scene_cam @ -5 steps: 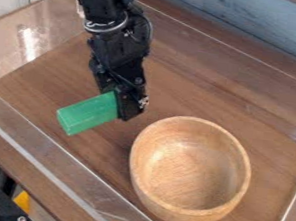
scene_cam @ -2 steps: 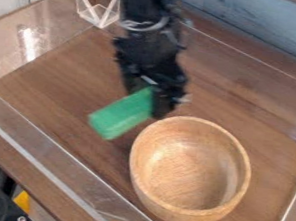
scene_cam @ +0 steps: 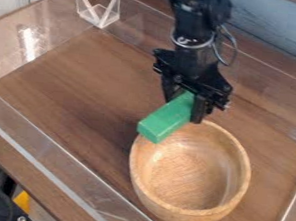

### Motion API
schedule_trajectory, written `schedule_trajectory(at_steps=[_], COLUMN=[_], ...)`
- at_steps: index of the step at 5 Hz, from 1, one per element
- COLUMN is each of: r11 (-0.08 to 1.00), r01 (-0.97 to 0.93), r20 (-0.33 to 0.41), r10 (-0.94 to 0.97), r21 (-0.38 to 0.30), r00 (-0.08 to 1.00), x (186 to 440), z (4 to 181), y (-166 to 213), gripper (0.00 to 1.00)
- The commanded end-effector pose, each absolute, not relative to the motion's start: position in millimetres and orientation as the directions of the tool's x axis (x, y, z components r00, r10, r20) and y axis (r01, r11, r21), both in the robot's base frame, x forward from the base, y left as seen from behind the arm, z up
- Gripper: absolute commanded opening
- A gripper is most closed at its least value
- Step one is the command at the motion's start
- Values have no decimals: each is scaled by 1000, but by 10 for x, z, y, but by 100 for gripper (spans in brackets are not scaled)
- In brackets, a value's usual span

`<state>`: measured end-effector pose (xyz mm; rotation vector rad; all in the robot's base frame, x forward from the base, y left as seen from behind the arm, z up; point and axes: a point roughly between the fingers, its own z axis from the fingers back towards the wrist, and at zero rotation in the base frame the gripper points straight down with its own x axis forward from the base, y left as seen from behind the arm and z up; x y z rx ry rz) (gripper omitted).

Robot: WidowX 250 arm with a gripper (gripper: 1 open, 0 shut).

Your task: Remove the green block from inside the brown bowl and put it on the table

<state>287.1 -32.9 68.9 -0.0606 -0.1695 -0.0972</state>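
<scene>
The green block (scene_cam: 166, 120) is pinched by the pincer (scene_cam: 188, 100) over the rim of the brown bowl (scene_cam: 191, 178)

Table (scene_cam: 60, 82): dark brown wood-grain top, clear acrylic walls along its edges.
Bowl (scene_cam: 190, 193): one, round, light-brown wood, thick rim, upright; near the table's near edge, toward the right.
Clear item (scene_cam: 98, 14): one, angular, transparent, toward the table's far left corner; exact form unclear.
</scene>
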Motion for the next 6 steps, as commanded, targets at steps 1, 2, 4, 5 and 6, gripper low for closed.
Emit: schedule_trajectory(at_steps=[1, 2, 4, 5, 6], r11=[993, 992, 964, 956, 946], r01=[109, 124, 265, 293, 323], r20=[223, 234, 252, 242, 232], r10=[-100, -117, -255, -285, -315], r21=[-32, -17, -5, 4, 5], r00=[970, 965, 934, 927, 920], x=[2955, 2986, 3240, 3221, 3191], z=[986, 1168, 1100, 884, 675], y=[-355, -365, -457, -495, -561], gripper=[0, 0, 0, 0, 0])
